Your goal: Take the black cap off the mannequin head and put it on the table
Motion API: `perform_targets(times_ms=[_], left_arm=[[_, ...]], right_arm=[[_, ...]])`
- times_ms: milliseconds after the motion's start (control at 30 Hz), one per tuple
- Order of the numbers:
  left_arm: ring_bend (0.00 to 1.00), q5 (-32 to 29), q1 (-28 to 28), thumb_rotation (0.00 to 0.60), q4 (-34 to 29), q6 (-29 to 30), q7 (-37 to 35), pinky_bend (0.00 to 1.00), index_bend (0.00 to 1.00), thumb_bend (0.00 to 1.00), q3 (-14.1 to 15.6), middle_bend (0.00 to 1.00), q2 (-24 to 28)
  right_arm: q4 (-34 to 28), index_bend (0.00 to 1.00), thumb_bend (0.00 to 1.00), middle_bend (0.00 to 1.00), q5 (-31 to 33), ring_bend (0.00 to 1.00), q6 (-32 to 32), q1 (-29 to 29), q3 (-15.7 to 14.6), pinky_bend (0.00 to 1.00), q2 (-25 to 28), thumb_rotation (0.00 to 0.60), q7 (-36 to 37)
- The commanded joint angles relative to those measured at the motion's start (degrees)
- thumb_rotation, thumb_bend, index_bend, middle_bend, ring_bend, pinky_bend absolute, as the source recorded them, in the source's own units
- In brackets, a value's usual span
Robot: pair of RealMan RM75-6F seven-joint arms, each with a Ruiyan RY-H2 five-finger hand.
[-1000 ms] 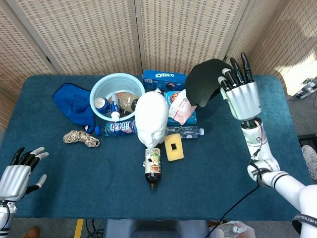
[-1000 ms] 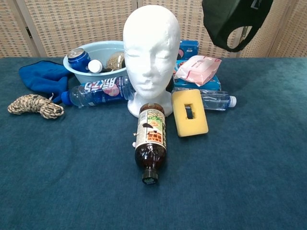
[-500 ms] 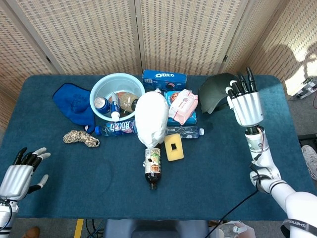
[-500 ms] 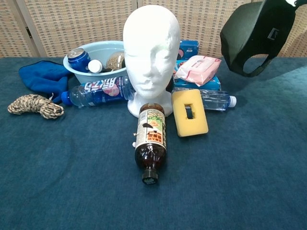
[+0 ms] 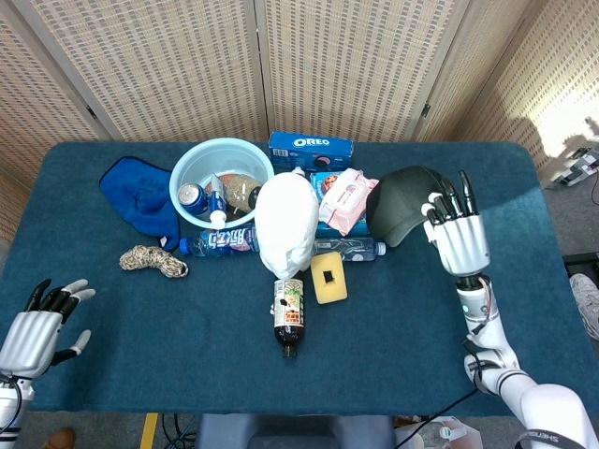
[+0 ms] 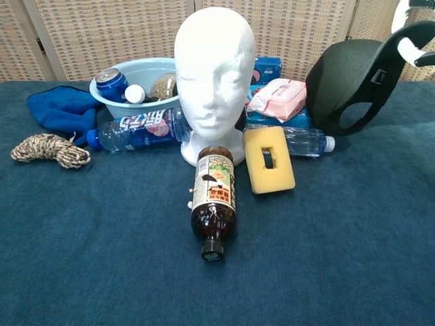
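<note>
Head view: the right hand (image 5: 459, 241) holds the black cap (image 5: 401, 201) by its brim, toward the tabletop's (image 5: 402, 327) right edge, well clear of the bare mannequin head (image 5: 286, 224). The left hand (image 5: 37, 323), fingers spread and empty, idles at the near left corner.

Chest view: the cap's lower rim seems to touch the tabletop beside the water bottle (image 6: 302, 141), tilted upright because the fingers (image 6: 414, 49) grip its brim.

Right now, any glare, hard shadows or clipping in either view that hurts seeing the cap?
Head view: sunlight blows out the screen at the far right; the black cap reads as a dark mass with little detail.
Chest view: even light, sharp; the cap's strap opening is clear, but the right hand is cut off by the frame edge.
</note>
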Motion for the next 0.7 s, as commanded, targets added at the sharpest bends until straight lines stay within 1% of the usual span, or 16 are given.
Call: perform_targets(times_ms=[33,133,233,267,333,400,500,700], left_arm=[[0.16,0.0,0.0,0.6,0.2,-0.1,-0.3,0.02,0.25,0.29,0.1,0.16,-0.1],[0.16,0.0,-0.1,0.6,0.5,-0.3,-0.6,0.02,0.25,0.29,0.2,0.16,-0.3],[0.16,0.2,-0.1,0.6,0.6,-0.4,-0.8,0.02,0.25,0.29,0.3,0.16,-0.4],[0.16,0.3,-0.1,0.6,0.7,-0.4,-0.8,0.02,0.25,0.29,0.4,0.16,-0.4],[0.16,0.2,-0.1,0.6,0.7,-0.3,-0.9,0.02,0.25,0.29,0.4,0.16,-0.4],[0.16,0.3,0.0,0.6,0.8,-0.2,-0.9,0.02,0.25,0.29,0.4,0.16,-0.4],[0.16,0.3,0.1,0.6,0.8,-0.1,-1.0,0.02,0.25,0.29,0.5,0.16,-0.4],[0.16,0.3,0.2,0.6,0.8,-0.2,-0.8,0.02,0.25,0.29,0.7,0.16,-0.4]], right_arm=[[-2.6,0.76,0.5,0.43,-0.3,0.18,1.9,-2.3,-0.6,0.0,-0.1,0.6,-0.7],[-6.0,0.74,0.5,0.42,-0.4,0.18,2.5,-4.6,-1.4,0.0,0.4,0.6,-2.1],[-9.6,0.68,0.48,0.4,-0.8,0.18,2.9,-6.5,-2.4,0.0,1.4,0.6,-4.1],[-11.5,0.64,0.46,0.38,-0.9,0.17,3.0,-7.4,-2.8,0.0,1.9,0.6,-4.9],[-14.9,0.59,0.4,0.36,-1.2,0.15,3.2,-8.8,-3.4,0.0,3.0,0.6,-6.6],[-17.9,0.53,0.28,0.33,-1.4,0.14,3.4,-9.8,-3.9,0.0,3.9,0.6,-7.5],[-22.6,0.48,0.18,0.31,-1.8,0.12,3.3,-11.7,-4.8,0.0,5.3,0.6,-8.6],[-28.0,0.42,0.07,0.28,-1.4,0.1,1.0,-14.3,-6.1,0.0,6.3,0.6,-9.4]])
